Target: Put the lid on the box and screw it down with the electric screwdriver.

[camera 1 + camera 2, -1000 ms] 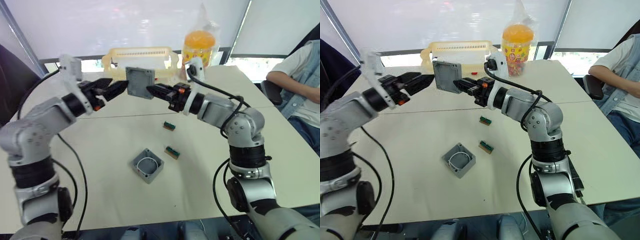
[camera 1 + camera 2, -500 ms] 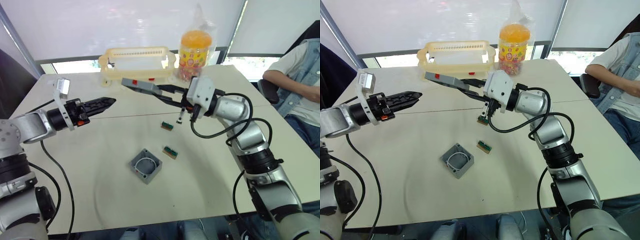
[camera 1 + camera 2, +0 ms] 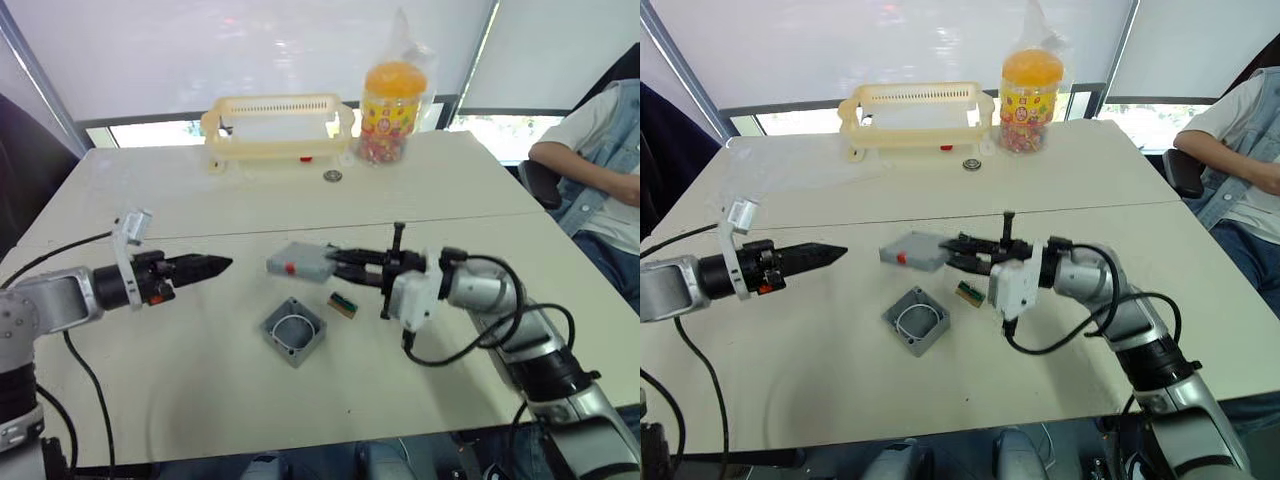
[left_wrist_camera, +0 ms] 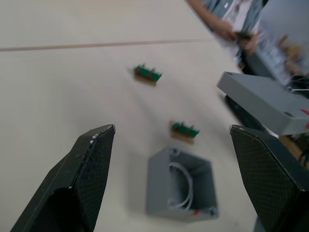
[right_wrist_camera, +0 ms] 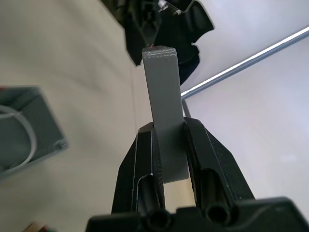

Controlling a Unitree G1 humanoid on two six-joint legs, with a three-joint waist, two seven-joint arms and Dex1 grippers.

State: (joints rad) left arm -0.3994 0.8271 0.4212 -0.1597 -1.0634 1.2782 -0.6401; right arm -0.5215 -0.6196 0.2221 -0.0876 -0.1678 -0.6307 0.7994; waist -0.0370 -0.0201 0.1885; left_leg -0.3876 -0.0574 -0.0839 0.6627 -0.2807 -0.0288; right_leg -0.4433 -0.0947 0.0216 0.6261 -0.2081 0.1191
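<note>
Moved: lid [image 3: 298, 262] has come down from high up by the basket [image 3: 278, 118] to just above the box [image 3: 295, 331]; both arms are lower now.
Right gripper [image 3: 342, 264]: pinches the lid's edge, holding it flat so it can go down on the box.
Left gripper [image 4: 174, 169]: fingers wide apart, holding nothing, waiting near the box.
Box: open side up on the table [image 3: 180, 200], ready for the lid.
Blocks: one [image 3: 343, 304] sits just beside the box.
</note>
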